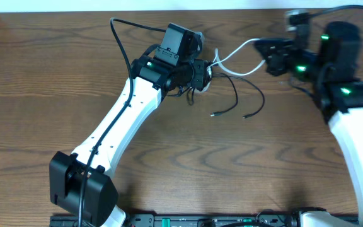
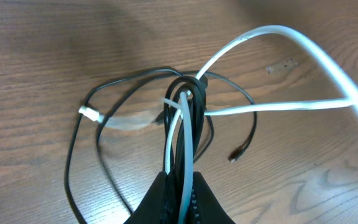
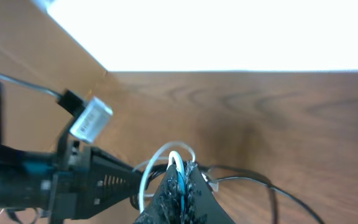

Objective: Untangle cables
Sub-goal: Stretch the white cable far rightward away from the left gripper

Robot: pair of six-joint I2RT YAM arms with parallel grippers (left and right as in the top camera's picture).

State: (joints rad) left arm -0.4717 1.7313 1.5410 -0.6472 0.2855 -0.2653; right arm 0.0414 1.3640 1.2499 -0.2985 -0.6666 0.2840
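Two cables (image 2: 188,99), tangled together: one black cable (image 2: 199,115), one white cable (image 2: 275,28). Located toward the far middle of the surface (image 1: 232,170), strung between the two arms. Black strands gathered into a tight bunch, with one white strand threaded through it. From that bunch, thin black loops spread out over the wood. Two dark ends in the overhead view, lying apart from each other on the near side of the tangle. One of them is seen in the left wrist view as a small black plug (image 2: 237,153). One white plug (image 2: 89,113) on the other side of the bunch, hanging in the air by a black loop. Two long white runs leading away from the knot toward the right arm, crossing each other on the way. Two end effectors, both clenched. Left end effector (image 2: 180,199): fingers pressed together on the bunch itself, with black strands and the white strand pinched between them. Right end effector (image 3: 180,193): fingers closed on a small loop of the white cable alone, with a black strand trailing over the wood just beyond, not gripped. Cannot tell whether the knot itself touches the wood or hangs just clear of it.
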